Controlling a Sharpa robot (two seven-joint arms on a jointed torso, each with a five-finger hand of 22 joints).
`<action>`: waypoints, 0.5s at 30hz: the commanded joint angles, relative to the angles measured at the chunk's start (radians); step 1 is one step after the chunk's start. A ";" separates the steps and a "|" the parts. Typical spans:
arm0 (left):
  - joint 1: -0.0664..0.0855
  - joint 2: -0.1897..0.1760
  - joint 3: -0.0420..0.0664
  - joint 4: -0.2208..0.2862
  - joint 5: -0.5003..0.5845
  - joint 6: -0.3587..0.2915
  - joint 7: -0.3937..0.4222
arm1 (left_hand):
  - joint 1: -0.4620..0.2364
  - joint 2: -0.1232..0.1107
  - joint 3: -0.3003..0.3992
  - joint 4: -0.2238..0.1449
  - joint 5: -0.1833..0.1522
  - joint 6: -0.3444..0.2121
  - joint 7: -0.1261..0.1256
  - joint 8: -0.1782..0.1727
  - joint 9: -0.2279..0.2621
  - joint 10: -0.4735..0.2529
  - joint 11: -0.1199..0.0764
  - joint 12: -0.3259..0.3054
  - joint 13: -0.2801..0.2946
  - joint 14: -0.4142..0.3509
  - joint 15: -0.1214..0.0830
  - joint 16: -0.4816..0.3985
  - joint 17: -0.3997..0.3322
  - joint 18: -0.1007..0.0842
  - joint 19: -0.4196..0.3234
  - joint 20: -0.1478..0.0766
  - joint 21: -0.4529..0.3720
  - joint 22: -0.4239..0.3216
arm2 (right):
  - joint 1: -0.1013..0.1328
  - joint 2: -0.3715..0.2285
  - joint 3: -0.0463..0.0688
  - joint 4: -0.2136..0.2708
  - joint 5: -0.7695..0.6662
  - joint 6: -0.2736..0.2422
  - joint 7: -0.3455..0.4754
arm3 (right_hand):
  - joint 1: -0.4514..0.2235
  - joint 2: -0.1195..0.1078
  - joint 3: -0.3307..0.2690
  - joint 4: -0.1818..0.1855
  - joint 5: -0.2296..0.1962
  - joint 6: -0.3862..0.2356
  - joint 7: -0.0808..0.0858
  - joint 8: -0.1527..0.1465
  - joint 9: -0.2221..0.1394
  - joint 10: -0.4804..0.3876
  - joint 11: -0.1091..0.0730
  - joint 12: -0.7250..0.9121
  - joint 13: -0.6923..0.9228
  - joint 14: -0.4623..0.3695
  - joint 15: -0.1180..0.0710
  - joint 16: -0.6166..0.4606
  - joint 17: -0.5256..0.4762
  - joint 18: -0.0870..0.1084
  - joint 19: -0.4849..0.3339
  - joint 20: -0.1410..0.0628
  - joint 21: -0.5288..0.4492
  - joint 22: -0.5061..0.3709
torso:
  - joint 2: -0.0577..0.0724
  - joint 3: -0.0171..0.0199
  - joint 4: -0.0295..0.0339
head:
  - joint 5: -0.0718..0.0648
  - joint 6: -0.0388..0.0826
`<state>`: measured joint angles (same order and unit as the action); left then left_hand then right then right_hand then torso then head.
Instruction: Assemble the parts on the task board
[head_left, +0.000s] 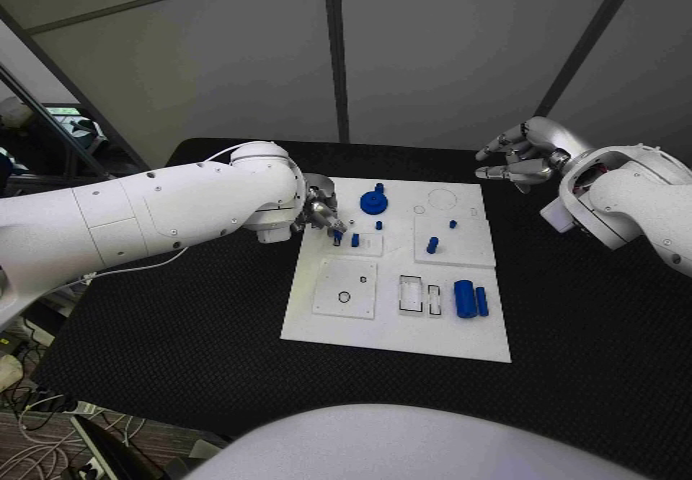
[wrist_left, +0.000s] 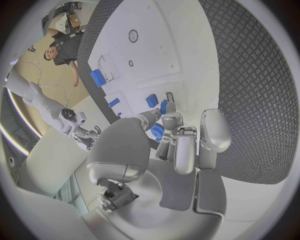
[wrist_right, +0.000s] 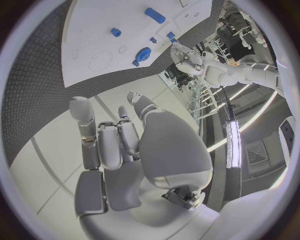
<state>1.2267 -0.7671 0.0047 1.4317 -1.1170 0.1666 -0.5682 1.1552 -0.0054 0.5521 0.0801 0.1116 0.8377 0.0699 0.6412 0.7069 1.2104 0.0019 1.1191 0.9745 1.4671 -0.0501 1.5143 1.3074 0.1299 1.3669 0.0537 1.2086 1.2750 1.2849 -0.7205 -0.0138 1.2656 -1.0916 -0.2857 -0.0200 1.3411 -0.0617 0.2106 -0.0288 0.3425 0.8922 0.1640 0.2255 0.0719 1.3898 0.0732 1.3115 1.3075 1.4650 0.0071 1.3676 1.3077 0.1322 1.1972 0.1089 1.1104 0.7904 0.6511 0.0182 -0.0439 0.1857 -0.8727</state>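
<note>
Table (head_left: 173, 340) of black, textured surface carries the white task board (head_left: 389, 325) at its middle. Against that board, the left arm (head_left: 159, 215) reaches in over its left edge, and the right arm (head_left: 635, 195) hangs off beyond its far-right corner. The left hand (head_left: 320, 215) sits over the board's far-left part, fingertips down on a small blue peg (head_left: 355, 240) that stands there; from the left wrist view its fingers (wrist_left: 178, 145) curl close around blue pieces, yet I cannot tell whether the peg is truly pinched or merely touched. The right hand (head_left: 516, 155) floats clear of the board, past its far edge, fingers apart and holding nothing; the right wrist view shows the same loose spread (wrist_right: 119, 145). On the board, a round blue knob (head_left: 375, 202) stands near the far edge, a thick blue cylinder (head_left: 464, 298) lies toward the near-right with a thinner blue bar (head_left: 482, 301) just beside it, and a short blue piece (head_left: 431, 244) stands near the board's middle right.
</note>
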 joint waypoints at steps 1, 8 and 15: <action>-0.004 -0.002 0.000 0.007 -0.053 -0.031 -0.025 | -0.005 -0.004 0.096 -0.086 0.003 -0.003 -0.001 0.007 0.001 0.010 -0.004 0.004 0.001 0.079 -0.008 0.004 0.205 -0.042 0.006 0.000 0.003 0.001 | 0.002 0.000 0.001 0.000 -0.003 0.013 0.002 | -0.006 -0.002 0.003 0.000 0.004 -0.005 0.000 0.002 -0.001 -0.009 0.000 -0.006 0.004 0.018 -0.007 -0.005 0.057 0.013 -0.003 -0.004 -0.005 -0.001 | 0.001 -0.0001 -0.0006 | 0.002 0.000; -0.011 -0.002 0.000 0.007 -0.060 -0.027 -0.033 | -0.008 -0.007 0.106 -0.087 0.003 -0.003 -0.002 0.009 0.003 0.011 -0.005 0.004 0.001 0.079 -0.009 0.005 0.206 -0.042 0.007 -0.001 0.005 0.003 | 0.002 -0.001 0.001 0.000 -0.003 0.014 0.002 | -0.006 -0.002 0.003 0.000 0.004 -0.005 0.000 0.002 -0.001 -0.009 0.000 -0.006 0.004 0.018 -0.007 -0.005 0.057 0.013 -0.003 -0.004 -0.005 -0.001 | 0.001 0.0000 -0.0005 | 0.002 0.000; -0.017 0.001 0.000 0.005 -0.062 -0.017 -0.036 | -0.008 -0.007 0.106 -0.087 0.003 -0.003 -0.002 0.009 0.003 0.011 -0.005 0.004 0.001 0.079 -0.009 0.005 0.206 -0.042 0.007 -0.001 0.005 0.003 | 0.002 -0.001 0.001 0.000 -0.003 0.014 0.002 | -0.007 -0.004 0.003 0.000 0.003 -0.005 0.001 0.003 -0.001 -0.009 0.001 -0.007 0.003 0.018 -0.007 -0.006 0.056 0.013 -0.003 -0.004 -0.006 -0.002 | 0.001 -0.0001 -0.0014 | 0.002 0.000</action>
<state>1.2123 -0.7671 0.0065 1.4375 -1.1609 0.1469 -0.5909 1.1500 -0.0106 0.5609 0.0852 0.1109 0.8378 0.0699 0.6477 0.7096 1.2149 -0.0007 1.1191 0.9743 1.4671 -0.0500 1.5143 1.3074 0.1300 1.3668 0.0537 1.2085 1.2766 1.2849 -0.7210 -0.0138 1.2656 -1.0919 -0.2785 -0.0204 1.3411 -0.0617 0.2106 -0.0288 0.3425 0.8922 0.1640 0.2255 0.0720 1.3898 0.0732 1.3115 1.3075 1.4650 0.0071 1.3676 1.3076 0.1322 1.1972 0.1089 1.1104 0.7905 0.6521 0.0181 -0.0449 0.1881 -0.8727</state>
